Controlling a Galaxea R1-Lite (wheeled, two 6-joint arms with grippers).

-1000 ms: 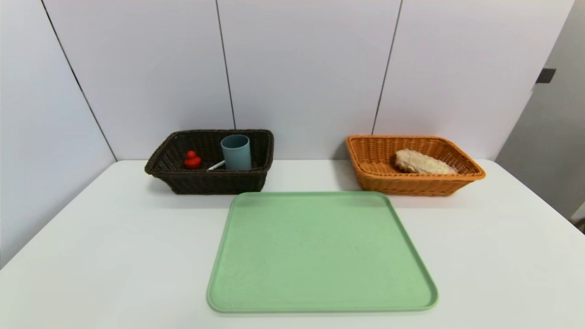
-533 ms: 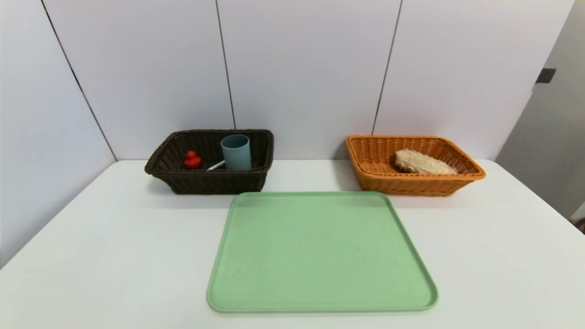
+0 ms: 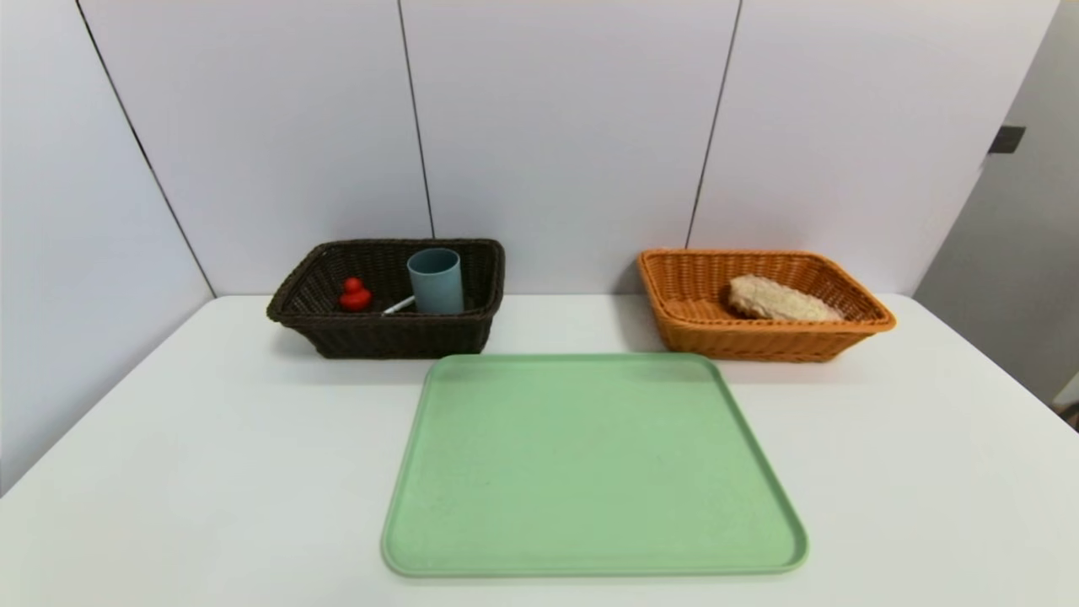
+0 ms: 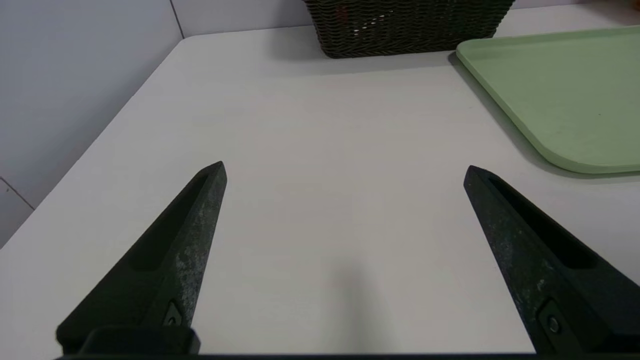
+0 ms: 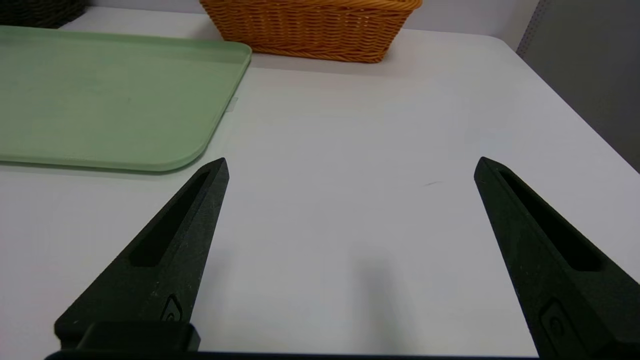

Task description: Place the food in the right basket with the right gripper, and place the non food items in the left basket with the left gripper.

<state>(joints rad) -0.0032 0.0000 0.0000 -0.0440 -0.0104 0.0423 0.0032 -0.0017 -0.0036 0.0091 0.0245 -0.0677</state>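
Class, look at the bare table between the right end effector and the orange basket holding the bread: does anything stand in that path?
Nothing visible does. In the right wrist view the open right end effector faces bare table up to the orange basket. The green tray lies off to one side. The bread already lies inside the basket.

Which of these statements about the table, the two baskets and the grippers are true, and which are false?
1. The green tray has nothing on it. True.
2. The blue cup stands in the orange basket. False: it stands upright in the dark brown basket.
3. The bread lies in the orange basket. True.
4. The red toy duck is on the table beside the tray. False: it sits in the dark brown basket, next to the cup.
5. The left gripper is shut on an item. False: it is open over the bare table, and so is the right gripper.
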